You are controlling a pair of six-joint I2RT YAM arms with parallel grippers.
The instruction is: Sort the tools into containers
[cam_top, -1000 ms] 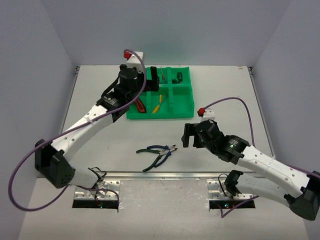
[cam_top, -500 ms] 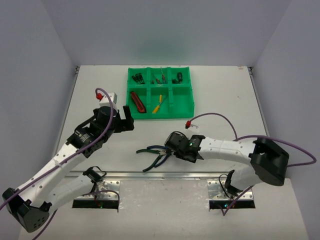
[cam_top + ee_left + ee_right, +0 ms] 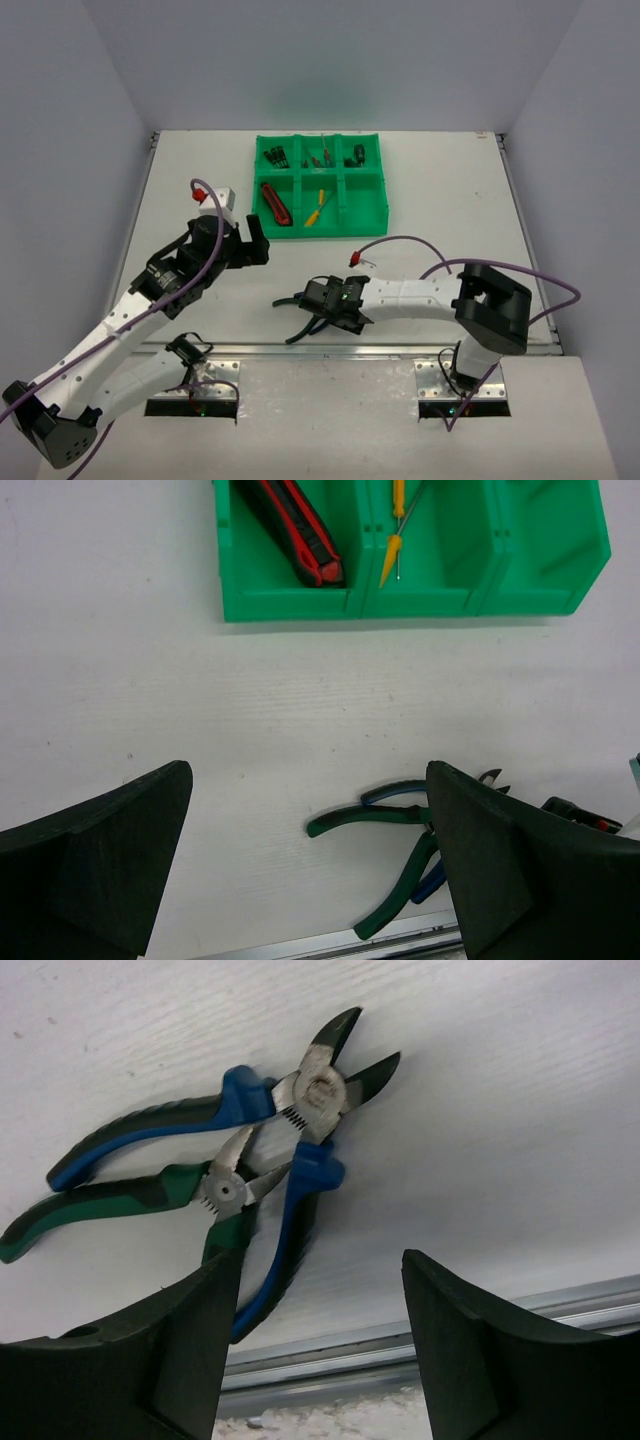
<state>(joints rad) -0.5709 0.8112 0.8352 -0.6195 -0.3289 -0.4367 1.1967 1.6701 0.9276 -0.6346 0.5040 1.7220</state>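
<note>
Two pairs of pliers lie crossed on the table near the front edge: blue-handled pliers (image 3: 290, 1120) and green-handled pliers (image 3: 120, 1200), which also show in the top view (image 3: 297, 334) and the left wrist view (image 3: 400, 865). My right gripper (image 3: 316, 304) is closing and empty, right over the pliers, with its jaws (image 3: 320, 1350) beside the blue handle. My left gripper (image 3: 258, 243) is open and empty, above the table between the pliers and the green tray (image 3: 370, 212). The tray holds a red-and-black utility knife (image 3: 275, 202), a yellow screwdriver (image 3: 317, 207) and small precision screwdrivers (image 3: 275, 156).
A metal rail (image 3: 330, 350) runs along the table's front edge just in front of the pliers. The tray's near right compartment (image 3: 364, 190) holds nothing. The tray's near wall (image 3: 400, 602) faces the left wrist camera. Grey walls enclose the table on three sides.
The left gripper has pulled back from the tray toward the near left and now holds still. The right gripper has moved left and come down over the pliers.
</note>
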